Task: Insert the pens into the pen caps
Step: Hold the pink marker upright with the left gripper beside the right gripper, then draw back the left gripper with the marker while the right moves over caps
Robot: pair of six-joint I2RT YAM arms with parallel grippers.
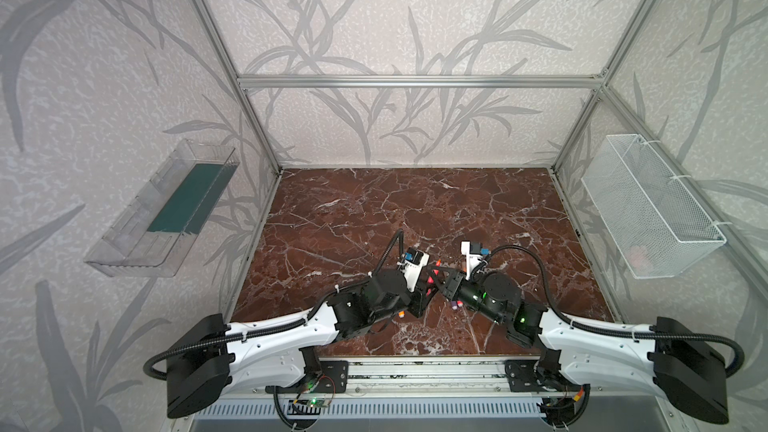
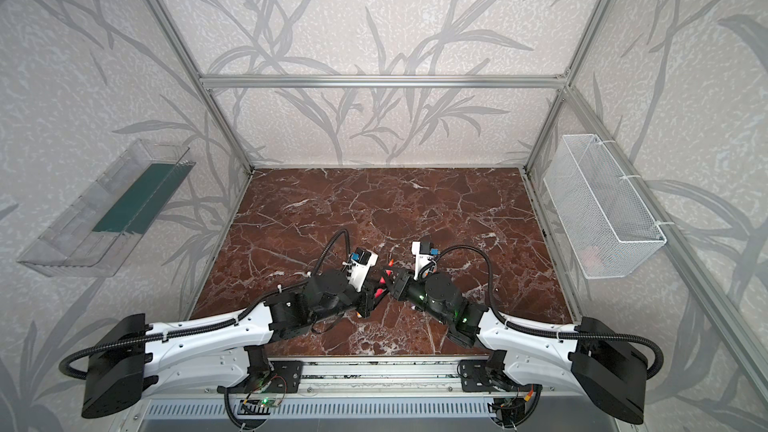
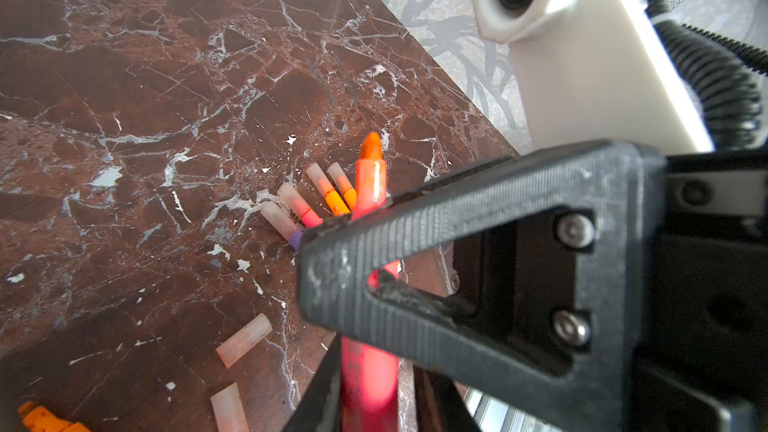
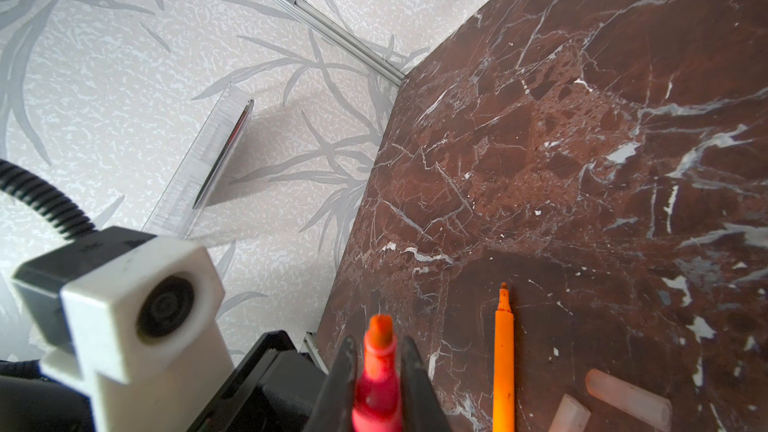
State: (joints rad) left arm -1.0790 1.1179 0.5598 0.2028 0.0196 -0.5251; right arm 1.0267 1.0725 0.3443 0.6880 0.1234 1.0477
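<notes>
The pink-red pen (image 4: 376,384) sat pinched between the right jaws, tip toward 1 o'clock in both top views, while the left jaws flanked its barrel, clamped or slack I could not tell.

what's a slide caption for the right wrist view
right pincer shut on an uncapped pink-red pen, orange pen and two loose caps lying on the marble table

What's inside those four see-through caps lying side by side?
Pen tips show faintly through the four caps: one purple pen, one pink, two orange. The rest of each is covered by the right gripper, which holds another pink pen.
</notes>
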